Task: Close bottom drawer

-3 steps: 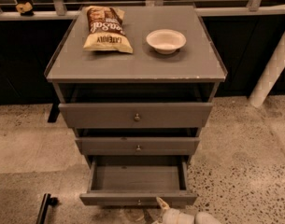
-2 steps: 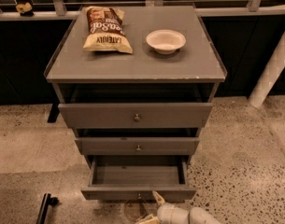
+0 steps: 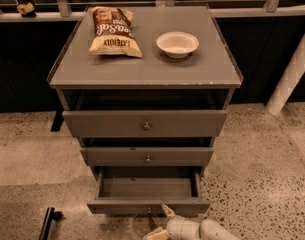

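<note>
We read only "Sea Salt" on the chip bag (image 3: pixel 113 31) at 11 o'clock; its darker line defeats us. The gripper (image 3: pixel 162 223), spread apart, sits at 6 o'clock.

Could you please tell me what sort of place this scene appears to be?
Probably an office break area or test room: speckled terrazzo floor, a grey cabinet carrying a chip bag and a white bowl. The gripper sits low, just before the open bottom drawer.
</note>
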Available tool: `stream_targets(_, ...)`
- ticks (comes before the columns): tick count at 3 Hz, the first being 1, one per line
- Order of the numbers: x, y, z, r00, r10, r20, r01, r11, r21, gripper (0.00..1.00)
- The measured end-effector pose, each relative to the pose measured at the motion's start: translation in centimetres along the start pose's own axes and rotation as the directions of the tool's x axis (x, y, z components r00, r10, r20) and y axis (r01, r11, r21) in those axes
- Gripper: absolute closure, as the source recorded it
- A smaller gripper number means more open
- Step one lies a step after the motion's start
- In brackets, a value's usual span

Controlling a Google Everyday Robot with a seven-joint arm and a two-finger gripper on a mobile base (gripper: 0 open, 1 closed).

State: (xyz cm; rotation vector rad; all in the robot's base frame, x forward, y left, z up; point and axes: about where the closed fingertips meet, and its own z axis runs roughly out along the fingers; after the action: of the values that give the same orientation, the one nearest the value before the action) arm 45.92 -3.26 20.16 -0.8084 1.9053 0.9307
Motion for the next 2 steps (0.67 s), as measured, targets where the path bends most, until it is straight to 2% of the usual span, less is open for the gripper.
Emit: stream_targets(2,-0.8,-2.0,1.5,0.999,0.032,-0.016,-0.032,0.9988,0.037,0.00)
